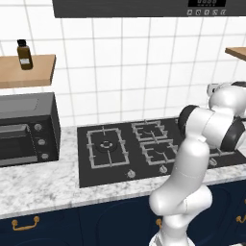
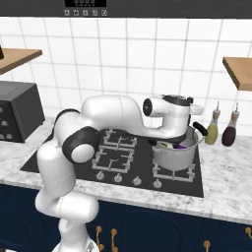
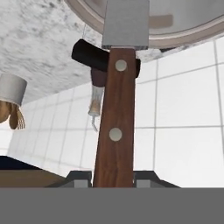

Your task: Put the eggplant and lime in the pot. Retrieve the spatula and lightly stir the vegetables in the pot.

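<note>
The silver pot [image 2: 175,156] stands on the front right burner of the stove [image 2: 123,162]. The purple eggplant [image 2: 180,146] shows inside it. I cannot make out the lime. My gripper [image 2: 178,134] hangs just over the pot's rim, pointing down into it. In the hand view the gripper [image 3: 113,179] is shut on the spatula's brown riveted wooden handle [image 3: 114,131]. Its grey metal blade [image 3: 126,24] reaches over the pot rim [image 3: 179,38] into the pot. The pot's black side handle [image 3: 87,54] sits just behind the spatula.
Two bottles [image 2: 212,129] [image 2: 229,131] stand on the counter right of the pot, against the tiled wall. A black toaster oven [image 1: 26,129] sits at the counter's left. Wooden shelves [image 1: 26,69] [image 2: 238,69] hang on both sides, and a hood [image 1: 144,7] is overhead.
</note>
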{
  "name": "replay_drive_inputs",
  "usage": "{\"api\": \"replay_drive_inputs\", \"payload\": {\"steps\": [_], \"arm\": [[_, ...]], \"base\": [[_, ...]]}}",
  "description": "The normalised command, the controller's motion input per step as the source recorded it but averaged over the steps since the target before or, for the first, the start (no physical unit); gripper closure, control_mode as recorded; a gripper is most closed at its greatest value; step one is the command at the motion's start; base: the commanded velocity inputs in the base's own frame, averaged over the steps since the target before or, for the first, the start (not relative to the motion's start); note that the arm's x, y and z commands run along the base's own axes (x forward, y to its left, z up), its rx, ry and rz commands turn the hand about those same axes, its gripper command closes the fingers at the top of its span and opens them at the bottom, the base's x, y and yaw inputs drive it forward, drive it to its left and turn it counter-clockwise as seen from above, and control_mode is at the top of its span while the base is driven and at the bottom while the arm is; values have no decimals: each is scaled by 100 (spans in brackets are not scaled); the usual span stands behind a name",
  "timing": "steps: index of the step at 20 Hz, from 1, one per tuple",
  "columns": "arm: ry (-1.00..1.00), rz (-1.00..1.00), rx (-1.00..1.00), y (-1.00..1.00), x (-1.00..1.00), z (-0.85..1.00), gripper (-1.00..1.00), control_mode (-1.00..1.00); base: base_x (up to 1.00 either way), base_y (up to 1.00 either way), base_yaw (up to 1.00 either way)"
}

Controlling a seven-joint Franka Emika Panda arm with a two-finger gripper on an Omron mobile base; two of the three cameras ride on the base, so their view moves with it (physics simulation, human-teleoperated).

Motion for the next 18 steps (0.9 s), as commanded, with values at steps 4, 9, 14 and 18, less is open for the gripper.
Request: {"api": "replay_drive_inputs", "payload": {"steps": [4, 9, 14, 18], "arm": [[-11, 0, -3, 12, 0, -23, 100, -100], [-17, 0, -6, 23, 0, -12, 100, -100], [-17, 2, -8, 29, 0, 0, 100, -100], [-7, 0, -1, 22, -10, -12, 100, -100]], "base": [[0, 0, 0], [0, 0, 0], [0, 0, 0], [0, 0, 0]]}}
